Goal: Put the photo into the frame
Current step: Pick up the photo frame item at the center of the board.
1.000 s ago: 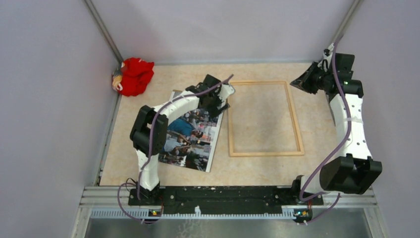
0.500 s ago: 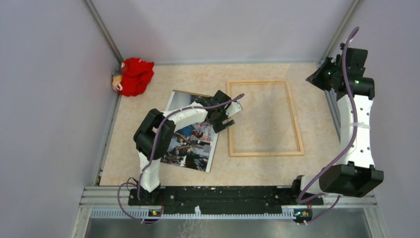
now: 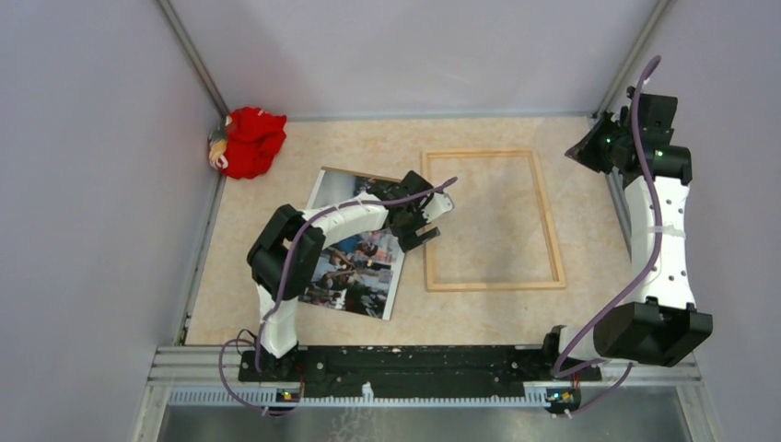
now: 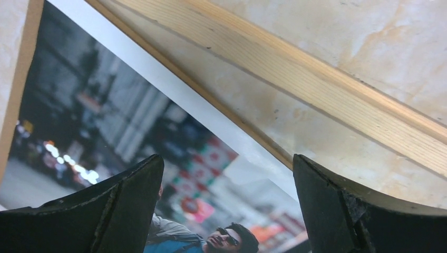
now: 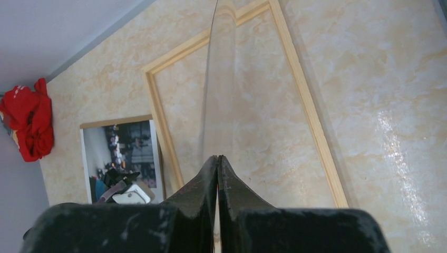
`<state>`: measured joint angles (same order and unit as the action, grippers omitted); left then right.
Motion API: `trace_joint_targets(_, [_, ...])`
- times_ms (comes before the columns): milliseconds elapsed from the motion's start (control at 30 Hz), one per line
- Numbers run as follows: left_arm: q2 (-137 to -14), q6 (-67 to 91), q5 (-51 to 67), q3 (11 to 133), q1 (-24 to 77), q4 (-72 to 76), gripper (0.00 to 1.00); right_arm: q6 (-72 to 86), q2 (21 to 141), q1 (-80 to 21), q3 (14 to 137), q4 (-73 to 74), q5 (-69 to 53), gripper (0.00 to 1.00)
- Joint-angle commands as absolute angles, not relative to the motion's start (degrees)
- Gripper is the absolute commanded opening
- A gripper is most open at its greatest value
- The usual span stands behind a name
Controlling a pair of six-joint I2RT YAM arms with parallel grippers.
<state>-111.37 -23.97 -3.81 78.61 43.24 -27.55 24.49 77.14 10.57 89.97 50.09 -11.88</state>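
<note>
Left gripper: jaws spread as wide as they go, nothing in them. It hangs low over the surface. In the left wrist view my left finger sits over the photo and my right finger is near the frame rail. The photo's white right border runs through the gap between them. Can't confirm any contact.

Photo lies face up and flat, under this gripper and out to its left, slightly skewed. It rests on a brown backing board, which shows only as a thin edge along the far side. Frame lies flat on the table just right of the gripper. Its left rail is just beside the photo's right edge. Photo is outside the frame.

Right gripper: fingers pressed together, pinching the edge of a thin clear sheet. The sheet runs out ahead of the tips, seen edge-on. This gripper is raised, off past the frame's far right corner and well apart from the photo.

Red cloth is bundled in the far left corner, well away from both grippers.
</note>
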Motion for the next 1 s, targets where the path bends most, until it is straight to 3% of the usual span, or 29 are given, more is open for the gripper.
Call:
trace_joint_targets(0, [-107.6, -22.1, -0.4, 80.6, 43.7, -30.5, 0.98, 24.6, 75.9, 10.9, 89.7, 47.2, -13.0, 0.0])
trace_joint_targets(200, [-108.9, -22.4, 0.6, 76.2, 44.2, -29.6, 0.98, 25.0, 75.9, 10.9, 89.4, 46.6, -13.7, 0.0])
trace_joint_targets(633, [-107.3, -29.4, -17.6, 62.7, 43.2, -18.5, 0.99, 25.6, 75.7, 10.9, 88.0, 45.3, -15.3, 0.0])
trace_joint_targets(833, [-105.6, -30.8, -17.4, 60.9, 40.5, -19.0, 0.98, 26.2, 75.1, 10.9, 86.5, 44.1, -16.2, 0.0])
trace_joint_targets(967, [-105.2, -28.3, -13.4, 65.9, 40.3, -22.4, 0.99, 26.4, 74.8, 10.9, 86.0, 43.7, -16.3, 0.0])
